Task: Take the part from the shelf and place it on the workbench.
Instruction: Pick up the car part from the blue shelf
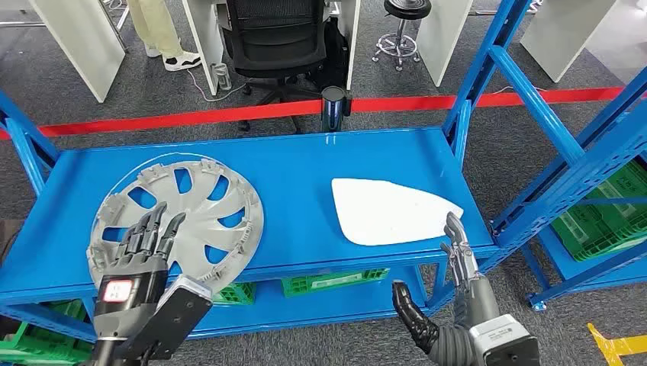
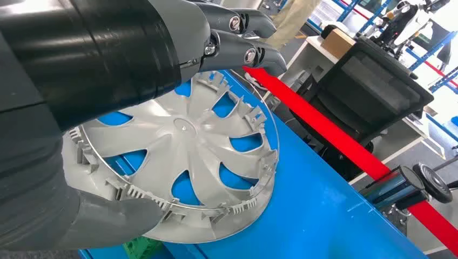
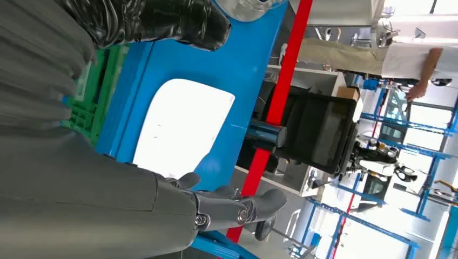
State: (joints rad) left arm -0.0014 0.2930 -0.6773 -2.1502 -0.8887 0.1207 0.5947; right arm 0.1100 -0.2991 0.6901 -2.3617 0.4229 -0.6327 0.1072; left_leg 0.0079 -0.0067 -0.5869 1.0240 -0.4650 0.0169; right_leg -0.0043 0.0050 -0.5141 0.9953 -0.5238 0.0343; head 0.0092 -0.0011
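A silver hubcap (image 1: 206, 221) lies on the left of the blue shelf (image 1: 305, 160), its near rim over the front edge. My left hand (image 1: 141, 248) is spread above that near rim. In the left wrist view the thumb (image 2: 119, 213) sits over the rim of the hubcap (image 2: 183, 140), and the fingers (image 2: 254, 54) hover above it without closing. A flat white part (image 1: 389, 210) lies on the shelf's right half. My right hand (image 1: 458, 297) stands open at the front edge beside the part's near corner, fingers straight, thumb apart. The right wrist view shows the white part (image 3: 178, 124) beyond the hand (image 3: 81, 178).
Green crates (image 1: 328, 282) sit on the lower shelf level. A second blue rack (image 1: 564, 152) stands close on the right. Behind the shelf run a red barrier belt (image 1: 191, 118) and a dark cylinder post (image 1: 333, 109). Further back are an office chair (image 1: 278, 34) and a person's legs (image 1: 164, 30).
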